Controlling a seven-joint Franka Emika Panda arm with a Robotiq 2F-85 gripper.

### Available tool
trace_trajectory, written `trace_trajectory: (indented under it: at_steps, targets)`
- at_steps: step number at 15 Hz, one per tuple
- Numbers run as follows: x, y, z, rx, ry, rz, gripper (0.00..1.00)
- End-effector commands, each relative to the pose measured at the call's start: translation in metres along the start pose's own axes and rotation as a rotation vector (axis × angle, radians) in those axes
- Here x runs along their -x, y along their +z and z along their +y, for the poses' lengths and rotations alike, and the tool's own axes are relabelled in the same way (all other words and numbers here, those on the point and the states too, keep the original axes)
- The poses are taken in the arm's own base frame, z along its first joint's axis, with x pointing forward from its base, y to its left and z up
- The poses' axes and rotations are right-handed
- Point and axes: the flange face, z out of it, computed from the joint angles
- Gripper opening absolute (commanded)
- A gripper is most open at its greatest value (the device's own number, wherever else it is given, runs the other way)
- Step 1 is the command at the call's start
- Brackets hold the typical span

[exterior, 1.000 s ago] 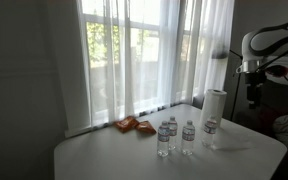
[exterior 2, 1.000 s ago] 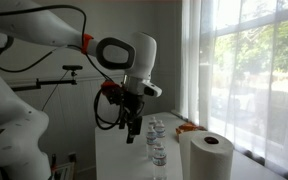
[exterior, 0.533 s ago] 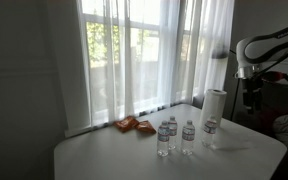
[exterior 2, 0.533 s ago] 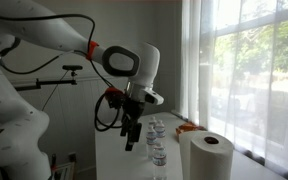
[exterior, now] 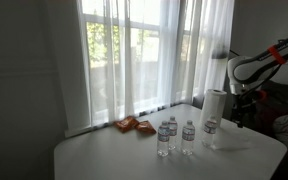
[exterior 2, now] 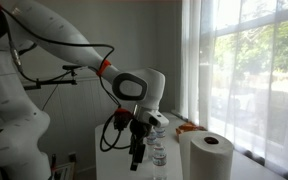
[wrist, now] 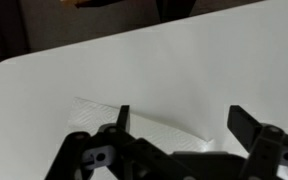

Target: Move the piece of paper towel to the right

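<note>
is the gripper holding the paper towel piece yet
No, the wrist view shows the gripper open wide and the piece of paper towel lying flat on the table.

White paper towel (wrist: pixel 149 130) on white table (wrist: pixel 184 60); blk gripper (wrist: pixel 180 118), orange bags (exterior: pixel 132 125).

Exterior views wide across the table (exterior: pixel 104 155); wrist close above.

**Clearance and obstructions on the tabletop**

In the wrist view, open table (wrist: pixel 199 55) is lying on the far side of the piece of paper towel (wrist: pixel 149 128), giving the gripper (wrist: pixel 179 112), fingers spread apart, room to pass. In an exterior view, the upright paper-towel roll (exterior: pixel 215 105) and a cluster of water bottles (exterior: pixel 188 137) are standing mid-table, narrowing passage there; orange packets (exterior: pixel 134 125) are lying near the window edge.
</note>
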Motion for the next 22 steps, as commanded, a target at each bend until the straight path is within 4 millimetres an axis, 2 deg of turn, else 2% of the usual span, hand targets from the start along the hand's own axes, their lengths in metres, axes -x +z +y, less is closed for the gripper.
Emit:
trace_trajectory:
  at_steps: [1, 7, 8, 12, 17, 22]
  targets:
    - [-0.001, 0.004, 0.002, -0.001, 0.007, -0.009, 1.0]
    - [-0.002, 0.005, 0.004, -0.002, 0.016, -0.012, 1.0]
    - [-0.008, 0.009, 0.01, -0.017, 0.072, 0.017, 1.0]
    - [-0.028, 0.012, 0.032, -0.019, 0.106, 0.264, 1.0]
    - [-0.048, 0.042, 0.047, -0.045, 0.167, 0.375, 1.0]
    - [-0.064, 0.078, 0.049, -0.057, 0.185, 0.39, 1.0]
